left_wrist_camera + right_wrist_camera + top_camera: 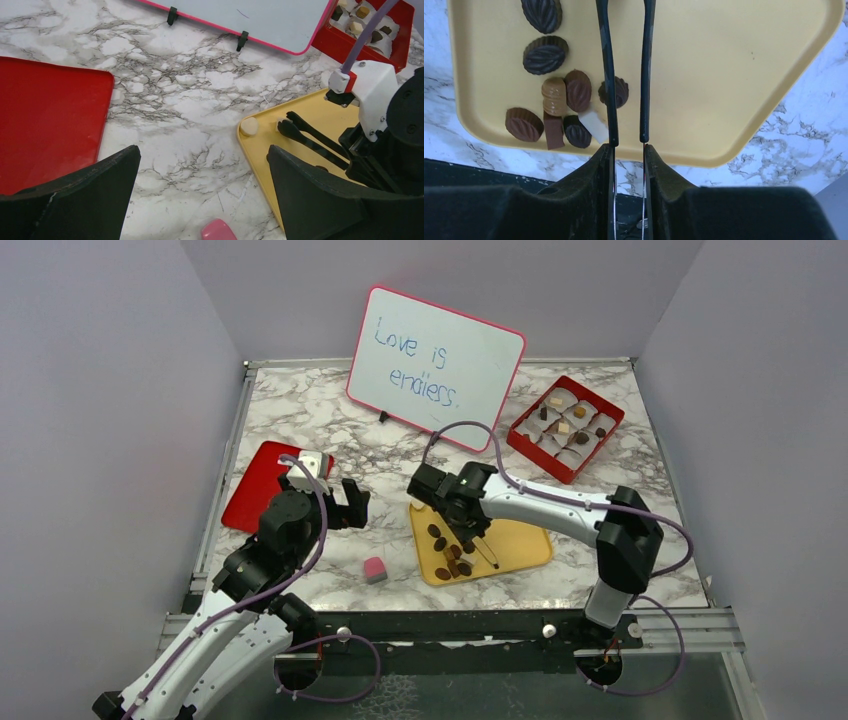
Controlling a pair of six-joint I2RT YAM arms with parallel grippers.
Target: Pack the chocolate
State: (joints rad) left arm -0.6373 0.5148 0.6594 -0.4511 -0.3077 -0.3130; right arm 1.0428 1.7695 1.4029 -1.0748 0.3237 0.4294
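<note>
Chocolate (577,90) lies mostly on the tray (724,75): some nine pieces are clustered at one corner, and a cream round (248,126) sits apart at another. Box (565,428) stands at the counter's far right, with several of its cups holding a piece and others apparently empty. Packing is judged partly done. The tray stock is left to move, and the lid (262,485) lies well apart at left.

Right gripper (626,147): jaws clamped on tweezers (608,75), whose arms stand close together over the tray. Whether the tips pinch anything cannot be told.

Left gripper (202,152): jaws wide open, empty, above the counter between lid and tray.
</note>
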